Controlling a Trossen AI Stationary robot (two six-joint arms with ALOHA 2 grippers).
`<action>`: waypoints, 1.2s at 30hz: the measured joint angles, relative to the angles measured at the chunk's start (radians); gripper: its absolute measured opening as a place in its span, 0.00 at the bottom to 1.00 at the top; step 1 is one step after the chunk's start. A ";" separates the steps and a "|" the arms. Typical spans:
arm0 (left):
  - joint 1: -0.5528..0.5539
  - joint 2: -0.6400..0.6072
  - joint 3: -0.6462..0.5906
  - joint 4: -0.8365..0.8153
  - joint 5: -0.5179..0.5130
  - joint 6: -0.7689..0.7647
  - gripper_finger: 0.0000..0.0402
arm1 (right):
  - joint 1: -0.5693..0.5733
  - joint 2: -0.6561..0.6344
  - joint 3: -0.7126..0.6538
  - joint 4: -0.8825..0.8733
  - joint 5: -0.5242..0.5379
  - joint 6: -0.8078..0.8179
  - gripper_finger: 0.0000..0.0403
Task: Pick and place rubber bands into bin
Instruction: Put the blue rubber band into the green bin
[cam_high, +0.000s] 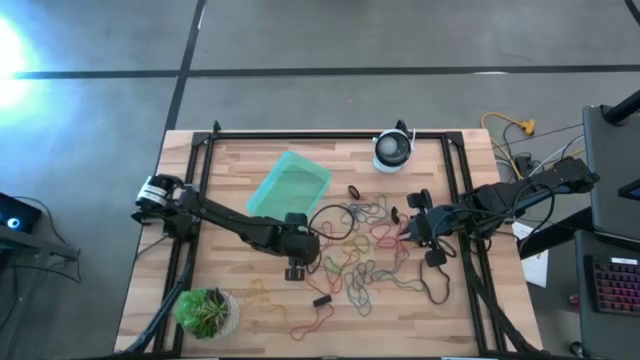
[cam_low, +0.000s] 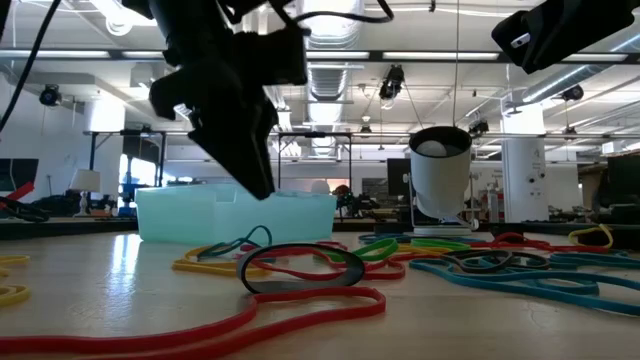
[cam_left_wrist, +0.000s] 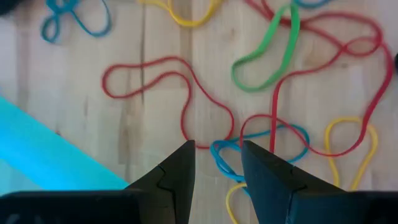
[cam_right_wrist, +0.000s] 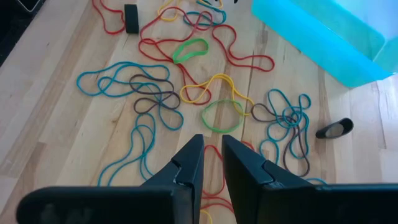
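Observation:
Many rubber bands (cam_high: 362, 255) in red, green, yellow, blue and dark colours lie loose on the wooden table. The teal bin (cam_high: 290, 185) stands at the far left of them. My left gripper (cam_left_wrist: 217, 155) is open and empty. It hovers over a blue band (cam_left_wrist: 261, 146) and a red band (cam_left_wrist: 186, 87), near the bin's near corner (cam_left_wrist: 56, 158). My right gripper (cam_right_wrist: 212, 146) is at the right end of the heap, fingers pointing down. Its fingers are only a narrow gap apart, over a red band (cam_right_wrist: 214, 155).
A white-and-black round device (cam_high: 392, 150) stands at the far edge. A potted green plant (cam_high: 207, 312) sits at the near left corner. Small black pieces (cam_high: 322, 300) lie among the bands. Black frame rails (cam_high: 195, 200) run along the table's sides.

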 joint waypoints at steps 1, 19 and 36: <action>0.001 0.012 0.003 -0.009 0.001 0.000 0.29 | 0.000 0.000 0.000 0.000 0.000 0.000 0.13; 0.008 0.096 0.018 -0.014 0.018 -0.006 0.29 | 0.000 0.000 0.000 0.010 0.001 -0.004 0.13; 0.029 0.095 0.013 -0.022 0.082 0.003 0.04 | 0.000 0.000 -0.011 0.016 0.001 -0.005 0.13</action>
